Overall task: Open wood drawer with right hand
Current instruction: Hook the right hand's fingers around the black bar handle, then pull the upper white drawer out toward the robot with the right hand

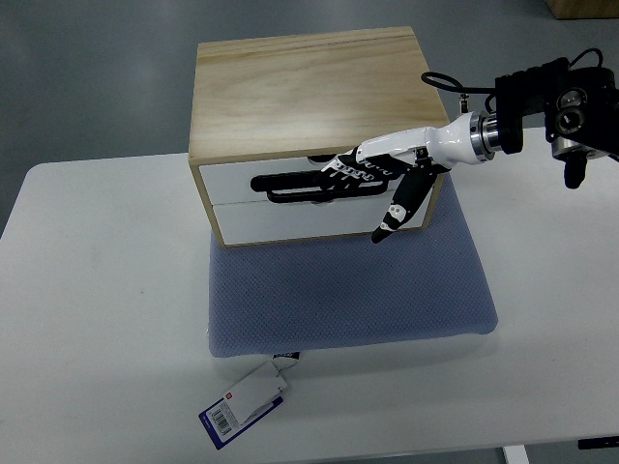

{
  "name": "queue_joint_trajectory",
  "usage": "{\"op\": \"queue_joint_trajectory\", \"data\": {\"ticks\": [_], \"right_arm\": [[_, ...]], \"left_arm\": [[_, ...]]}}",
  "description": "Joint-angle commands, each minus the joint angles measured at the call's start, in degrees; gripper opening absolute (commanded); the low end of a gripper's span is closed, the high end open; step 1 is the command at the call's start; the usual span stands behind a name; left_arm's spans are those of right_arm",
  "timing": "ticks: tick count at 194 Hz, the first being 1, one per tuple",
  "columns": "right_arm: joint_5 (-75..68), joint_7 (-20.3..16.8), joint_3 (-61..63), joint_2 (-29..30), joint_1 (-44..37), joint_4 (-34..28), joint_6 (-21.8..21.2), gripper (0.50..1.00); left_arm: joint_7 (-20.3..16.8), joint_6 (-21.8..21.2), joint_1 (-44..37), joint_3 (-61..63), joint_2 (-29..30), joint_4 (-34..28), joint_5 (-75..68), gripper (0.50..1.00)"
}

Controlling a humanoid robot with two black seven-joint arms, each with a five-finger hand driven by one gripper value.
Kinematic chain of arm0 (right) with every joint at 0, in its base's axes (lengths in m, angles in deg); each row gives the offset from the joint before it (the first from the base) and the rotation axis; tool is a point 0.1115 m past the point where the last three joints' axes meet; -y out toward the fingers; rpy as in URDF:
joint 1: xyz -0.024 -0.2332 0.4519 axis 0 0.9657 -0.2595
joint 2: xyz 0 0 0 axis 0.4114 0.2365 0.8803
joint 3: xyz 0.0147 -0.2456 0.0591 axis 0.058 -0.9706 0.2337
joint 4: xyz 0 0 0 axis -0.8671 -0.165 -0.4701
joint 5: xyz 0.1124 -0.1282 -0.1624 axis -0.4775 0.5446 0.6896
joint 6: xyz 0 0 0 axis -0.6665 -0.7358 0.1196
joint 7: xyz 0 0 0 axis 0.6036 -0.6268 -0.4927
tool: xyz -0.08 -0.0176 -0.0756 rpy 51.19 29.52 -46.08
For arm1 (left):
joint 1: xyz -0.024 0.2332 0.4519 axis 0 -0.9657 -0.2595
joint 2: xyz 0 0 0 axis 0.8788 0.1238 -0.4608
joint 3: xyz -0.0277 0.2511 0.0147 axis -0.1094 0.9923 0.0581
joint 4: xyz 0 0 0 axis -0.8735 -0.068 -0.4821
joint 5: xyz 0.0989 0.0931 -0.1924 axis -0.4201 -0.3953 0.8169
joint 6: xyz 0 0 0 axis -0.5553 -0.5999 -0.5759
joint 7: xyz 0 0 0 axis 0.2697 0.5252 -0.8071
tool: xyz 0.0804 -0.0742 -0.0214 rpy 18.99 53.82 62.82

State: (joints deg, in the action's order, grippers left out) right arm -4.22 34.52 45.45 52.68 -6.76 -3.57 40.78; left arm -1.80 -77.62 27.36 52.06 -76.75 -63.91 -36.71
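A light wood drawer box with two white drawer fronts stands on a blue-grey mat. Both drawers look closed. The upper drawer front has a small finger notch at its top edge. My right hand reaches in from the right. Its black and white fingers are stretched out leftward across the upper drawer front, just below the notch. The thumb points down over the lower drawer front. The hand holds nothing. The left arm does not show.
The mat lies on a white table. A white and blue barcode tag hangs from the mat's front edge. A cardboard box corner shows at the top right. The right forearm hovers over the table's back right.
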Motion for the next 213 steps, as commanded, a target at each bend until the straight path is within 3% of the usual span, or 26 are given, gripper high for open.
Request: {"op": "queue_joint_trajectory", "data": {"ticks": [1,46,97,213], "right_arm": [[-0.05,0.0,0.0,0.01,-0.04,-0.1,-0.01,0.94],[-0.22,0.0,-1.05,-0.26,-0.13,-1.68,-0.01,0.94],[-0.58,0.0,-1.93,-3.68,-0.57,-9.33,-0.01,0.94],[-1.02,0.09,-5.01,-8.17,-0.74,-15.22,-0.01,0.94]], "left_arm": [[0.0,0.0,0.0,0.0,0.0,0.0,0.0,1.0],[0.0,0.0,0.0,0.0,0.0,0.0,0.0,1.0],[0.0,0.0,0.0,0.0,0.0,0.0,0.0,1.0],[0.0,0.0,0.0,0.0,0.0,0.0,0.0,1.0]]}}
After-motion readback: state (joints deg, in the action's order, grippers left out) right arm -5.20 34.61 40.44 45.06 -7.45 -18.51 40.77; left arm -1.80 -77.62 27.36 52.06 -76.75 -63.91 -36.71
